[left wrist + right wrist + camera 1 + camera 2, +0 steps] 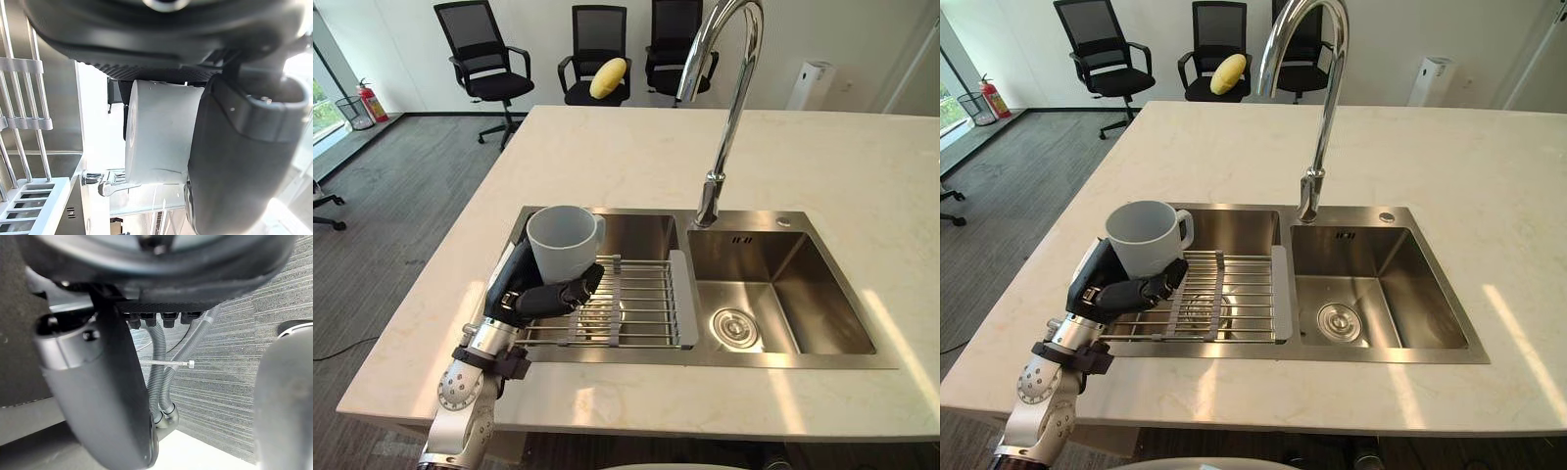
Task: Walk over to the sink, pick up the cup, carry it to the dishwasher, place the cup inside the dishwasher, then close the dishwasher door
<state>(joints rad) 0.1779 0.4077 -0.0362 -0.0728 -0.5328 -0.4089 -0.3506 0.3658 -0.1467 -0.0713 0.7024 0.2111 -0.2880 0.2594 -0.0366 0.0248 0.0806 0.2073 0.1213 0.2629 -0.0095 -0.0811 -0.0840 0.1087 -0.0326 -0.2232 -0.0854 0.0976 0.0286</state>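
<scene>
A white cup with a handle is held upright just above the left basin of the steel sink, over a wire rack. My left hand comes in from the lower left and is shut on the cup, its fingers wrapped round the lower wall. In the left wrist view the cup sits against the palm with the thumb beside it. My right hand hangs low beside grey hoses and the carpeted floor.
A tall chrome faucet arches over the divider between the two basins. The pale stone counter spreads round the sink. Black office chairs stand beyond it, one bearing a small yellow oval object.
</scene>
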